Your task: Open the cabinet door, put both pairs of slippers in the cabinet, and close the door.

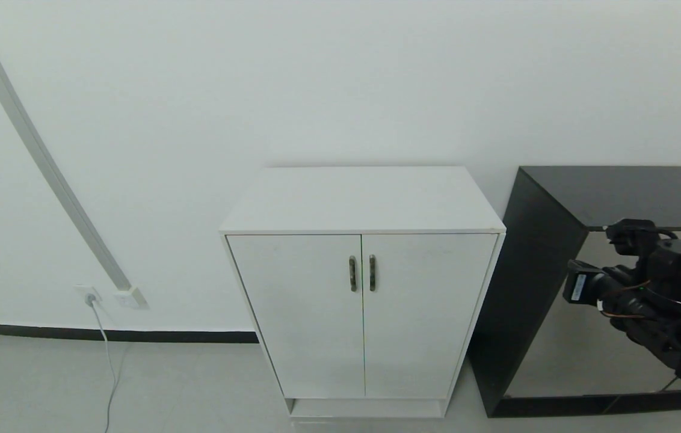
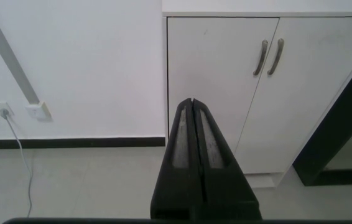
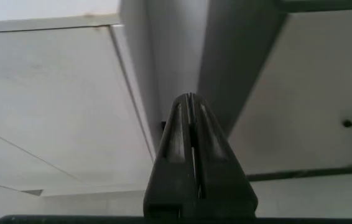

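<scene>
Black right arm [image 1: 647, 294] — screw-studded round joint, thin cables — with tapered right gripper [image 3: 192, 97].

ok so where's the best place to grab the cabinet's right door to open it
Probably its vertical bar handle. Come from the front, jaws level, one each side: the bar stands upright and off the shut right door.

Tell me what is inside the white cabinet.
Nothing inside can be seen: both doors of the cabinet are shut, their handles side by side at the centre seam. Whether slippers lie within is hidden. A shallow open recess shows below the doors.
</scene>
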Available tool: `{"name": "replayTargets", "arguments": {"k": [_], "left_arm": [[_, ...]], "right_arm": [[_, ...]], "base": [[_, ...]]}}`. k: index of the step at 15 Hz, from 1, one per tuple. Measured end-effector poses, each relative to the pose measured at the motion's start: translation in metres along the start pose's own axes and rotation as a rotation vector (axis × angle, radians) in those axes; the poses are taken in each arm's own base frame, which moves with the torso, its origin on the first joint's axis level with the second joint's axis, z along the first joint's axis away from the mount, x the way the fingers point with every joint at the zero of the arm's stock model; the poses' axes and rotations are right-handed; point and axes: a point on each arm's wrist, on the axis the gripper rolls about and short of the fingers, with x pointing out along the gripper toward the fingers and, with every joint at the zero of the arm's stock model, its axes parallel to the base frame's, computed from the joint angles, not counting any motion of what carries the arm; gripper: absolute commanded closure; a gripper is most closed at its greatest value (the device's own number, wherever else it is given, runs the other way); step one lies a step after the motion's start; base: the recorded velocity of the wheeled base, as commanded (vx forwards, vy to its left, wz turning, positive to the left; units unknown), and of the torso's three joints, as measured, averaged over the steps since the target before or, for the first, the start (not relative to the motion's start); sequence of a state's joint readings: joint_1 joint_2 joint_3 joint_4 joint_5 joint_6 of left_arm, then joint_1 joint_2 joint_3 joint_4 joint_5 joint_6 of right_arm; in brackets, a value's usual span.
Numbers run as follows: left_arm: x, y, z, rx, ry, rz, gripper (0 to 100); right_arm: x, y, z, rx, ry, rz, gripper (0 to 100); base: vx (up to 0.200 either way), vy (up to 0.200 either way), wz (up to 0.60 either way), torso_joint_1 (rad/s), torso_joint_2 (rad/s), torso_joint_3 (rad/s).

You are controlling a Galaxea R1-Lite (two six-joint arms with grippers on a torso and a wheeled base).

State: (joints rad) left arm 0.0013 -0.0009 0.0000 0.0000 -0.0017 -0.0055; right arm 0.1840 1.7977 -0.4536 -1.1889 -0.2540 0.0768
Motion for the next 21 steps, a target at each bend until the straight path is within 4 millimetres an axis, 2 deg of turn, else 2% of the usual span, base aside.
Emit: {"name": "replayTargets", "arguments": {"k": [5, 10, 14, 21], "left_arm": [[0.000, 0.000, 0.000, 0.000, 0.000, -0.001, 100], [0.000, 0.000, 0.000, 0.000, 0.000, 0.000, 100], [0.000, 0.000, 0.000, 0.000, 0.000, 0.000, 100], [0.000, 0.000, 0.000, 0.000, 0.000, -0.001, 100]], "right_arm": [[-0.048, -0.027, 0.004, -0.002, -0.017, -0.054, 100], [-0.092, -0.040, 0.008, -0.033, -0.064, -0.064, 100], [-0.116, -0.045, 0.008, -0.053, -0.103, -0.069, 100], [-0.148, -0.051, -0.008, -0.075, -0.064, -0.073, 100]], "base": [[0.000, 0.000, 0.00, 0.000, 0.00, 0.000], [0.000, 0.000, 0.00, 0.000, 0.00, 0.000], [0.000, 0.000, 0.00, 0.000, 0.00, 0.000], [0.000, 0.000, 0.00, 0.000, 0.00, 0.000]]}}
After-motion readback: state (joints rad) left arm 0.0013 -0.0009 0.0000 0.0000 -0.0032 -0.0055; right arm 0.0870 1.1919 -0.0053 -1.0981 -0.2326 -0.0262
